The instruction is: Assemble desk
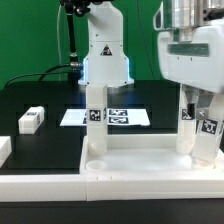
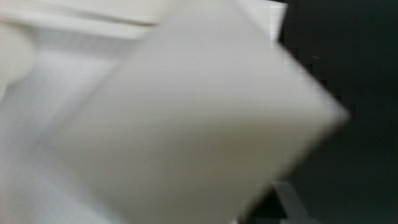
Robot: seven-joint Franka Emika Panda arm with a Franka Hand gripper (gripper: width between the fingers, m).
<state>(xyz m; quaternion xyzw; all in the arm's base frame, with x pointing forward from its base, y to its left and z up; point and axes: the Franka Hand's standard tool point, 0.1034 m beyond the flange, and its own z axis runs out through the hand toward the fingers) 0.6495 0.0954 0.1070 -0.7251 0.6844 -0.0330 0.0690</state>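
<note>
Three upright legs (image 1: 95, 125), one lying leg (image 1: 32, 120)

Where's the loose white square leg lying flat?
Exterior view's left: the white square leg lies on the black table, left of the marker board, apart from the white plastic desk top.

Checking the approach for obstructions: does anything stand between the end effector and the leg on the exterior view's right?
Nothing visible does: the end effector sits right at the upright leg, over the desk top; the wrist view shows only a white blur.
</note>
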